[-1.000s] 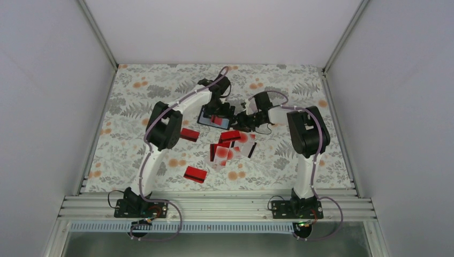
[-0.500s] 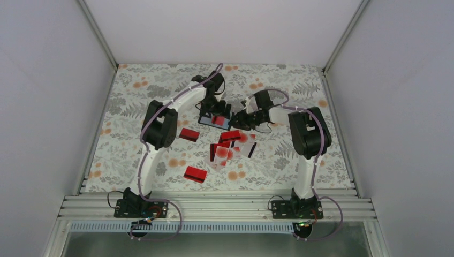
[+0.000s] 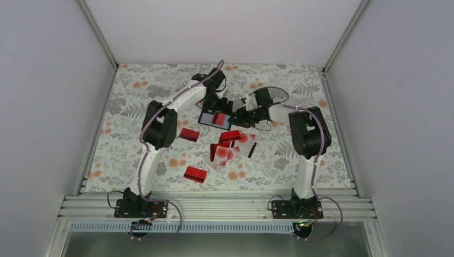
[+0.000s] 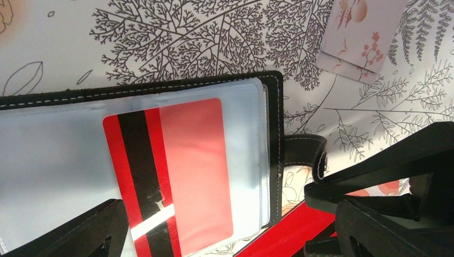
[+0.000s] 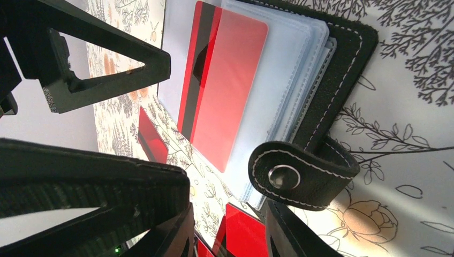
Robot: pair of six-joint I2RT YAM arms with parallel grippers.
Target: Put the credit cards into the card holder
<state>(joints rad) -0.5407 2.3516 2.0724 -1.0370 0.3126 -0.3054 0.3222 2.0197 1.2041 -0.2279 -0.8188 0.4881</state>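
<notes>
One card stowed: a striped red card (image 4: 171, 176) sits inside a clear pocket (image 4: 53, 160) of the card holder (image 4: 134, 92), which lies open and flat on the flowered table (image 3: 128, 107).
Cards left out: the main heap of credit cards (image 3: 231, 147) lies at 6 o'clock of the holder. One red card (image 3: 189, 134) rests at 9 o'clock of the heap and another (image 3: 195, 174) at 7 o'clock, both apart from it.
Left gripper (image 4: 214, 211): jaws spread wide and empty, hanging over the holder from its 12 o'clock side.
Right gripper (image 5: 176, 126): jaws apart with nothing pinched, at the holder's 3 o'clock edge beside the snap strap (image 5: 300, 174). Whether a finger touches the leather cannot be told.
Handling, as judged: the cards look light, stiff, thin and glossy, so they would likely slip and be awkward to pinch while flat. The short ends, or an edge raised on a neighbour in the heap, look the best hold. The holder looks limp and its pockets floppy, so the leather rim or strap seems the place to steady it.
Overhead adds: the whole spread and both arms.
Left wrist adds: two pale cards (image 4: 353, 37), overlapped, at 1 o'clock of the holder in that frame.
Right wrist adds: several pocket leaves stacked, and the strap's metal stud.
</notes>
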